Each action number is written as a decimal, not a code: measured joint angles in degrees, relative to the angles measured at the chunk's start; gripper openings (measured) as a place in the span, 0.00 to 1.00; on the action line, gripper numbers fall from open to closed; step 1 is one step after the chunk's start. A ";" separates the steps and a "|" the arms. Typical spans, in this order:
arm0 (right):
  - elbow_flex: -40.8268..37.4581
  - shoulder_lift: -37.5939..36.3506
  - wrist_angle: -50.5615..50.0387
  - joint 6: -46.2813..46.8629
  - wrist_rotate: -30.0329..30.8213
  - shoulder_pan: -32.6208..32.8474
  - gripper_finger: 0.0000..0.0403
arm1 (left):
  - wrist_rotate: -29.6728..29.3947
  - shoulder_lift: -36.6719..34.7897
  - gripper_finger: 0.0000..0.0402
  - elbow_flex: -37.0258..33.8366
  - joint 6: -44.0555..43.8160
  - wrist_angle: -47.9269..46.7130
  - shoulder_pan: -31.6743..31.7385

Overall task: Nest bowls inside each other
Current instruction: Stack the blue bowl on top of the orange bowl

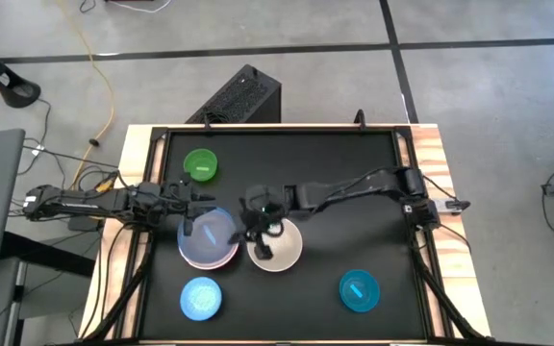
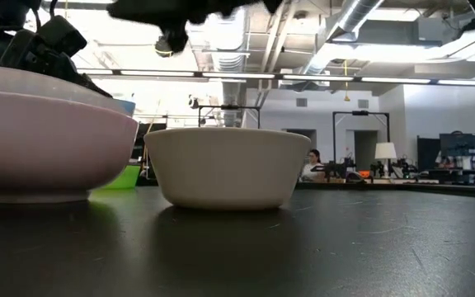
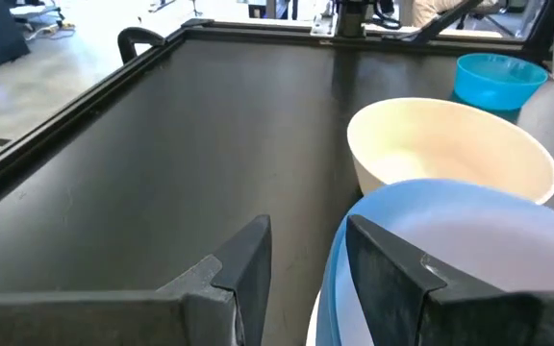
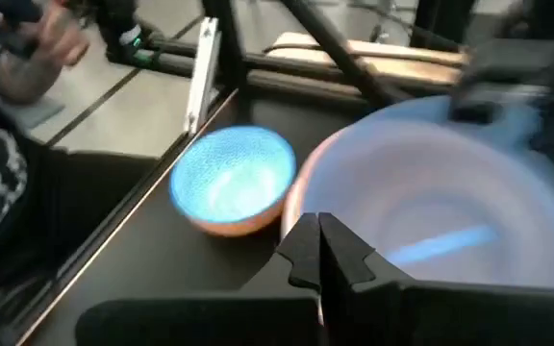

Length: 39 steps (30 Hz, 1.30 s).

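Note:
A pale blue bowl [image 3: 469, 240] sits nested in the pink bowl [image 2: 48, 140] left of the table's middle. The cream bowl [image 1: 277, 248] stands right beside them on its base. My left gripper [image 3: 306, 231] is open at the stack's far-left rim [image 1: 196, 213], one finger over the blue bowl and one outside it. My right gripper [image 4: 318, 231] is shut and hangs over the cream bowl's left rim [image 1: 263, 240], holding nothing. A green bowl [image 1: 201, 165], a light blue bowl [image 4: 234, 183] and a teal bowl [image 1: 359, 290] stand apart. My left gripper has one finger [image 3: 388, 264] right at the blue bowl's rim [image 3: 333, 279], coming in nearly level from the table's left. I cannot tell whether that finger touches the rim. The other finger stands free outside the bowl.
The table has a raised black rim [image 3: 85, 96] inside a wooden frame [image 1: 140, 144]. Bare black surface lies at the far right and in the near middle between the light blue and teal bowls. A black box [image 1: 243, 94] stands on the floor beyond the far edge.

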 joint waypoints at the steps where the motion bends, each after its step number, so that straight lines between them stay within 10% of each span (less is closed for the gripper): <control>1: -0.68 1.20 3.25 -0.75 0.56 0.78 0.02 | 0.01 -0.02 0.31 0.15 -0.09 -0.01 0.00; 8: -1.27 8.12 13.96 -1.98 21.28 6.36 0.02 | -0.61 0.03 0.31 0.36 -0.93 -1.01 0.03; 18: -1.36 10.08 16.56 4.29 30.46 8.18 0.02 | -1.56 -0.02 0.31 0.41 -3.40 -2.92 0.04; 39: -1.37 10.07 17.60 4.72 31.50 10.29 0.02 | -1.36 -0.02 0.31 2.06 -6.72 -5.62 0.00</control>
